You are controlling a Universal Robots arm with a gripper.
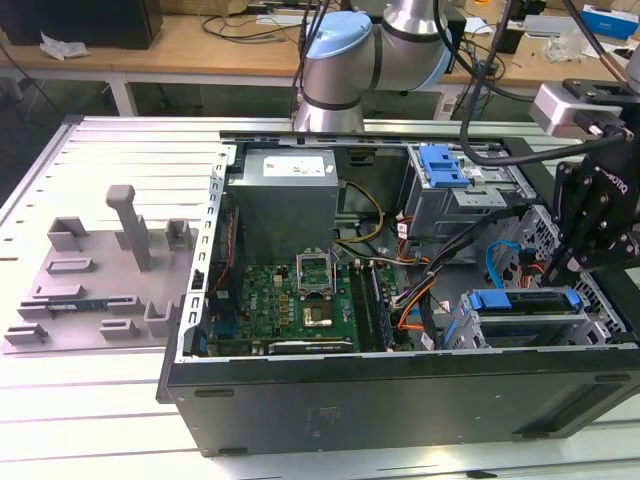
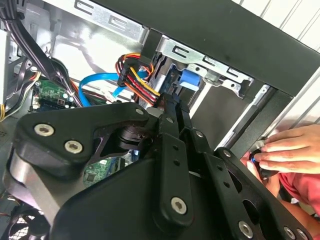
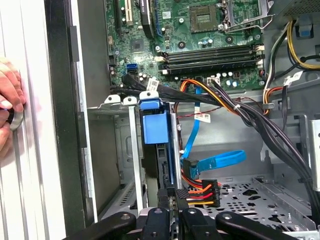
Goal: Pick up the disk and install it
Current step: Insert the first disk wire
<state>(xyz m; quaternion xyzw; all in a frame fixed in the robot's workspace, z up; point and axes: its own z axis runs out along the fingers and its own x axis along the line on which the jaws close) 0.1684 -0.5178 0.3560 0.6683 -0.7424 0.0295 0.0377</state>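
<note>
The disk (image 1: 520, 302), silver with a bright blue bracket, lies in the lower drive cage at the front corner of the open computer case (image 1: 400, 390), on the exterior view's right. My gripper (image 1: 558, 268) comes down from above on the disk's right end. In the first wrist view the blue bracket end (image 3: 153, 125) stands upright in the cage, and my gripper (image 3: 175, 217) has its jaws close together at the disk's dark edge. The second wrist view shows my gripper (image 2: 175, 107) pointing at the blue bracket (image 2: 189, 80). The disk's edge is pinched between the jaws.
A person's hand (image 3: 7, 100) rests on the table just outside the case wall, also seen as a hand (image 2: 290, 150). A blue cable (image 3: 215, 162) and a bundle of power wires (image 3: 200, 192) lie beside the cage. Motherboard (image 1: 300, 295), power supply (image 1: 285, 200) and upper cage (image 1: 445, 165) fill the case.
</note>
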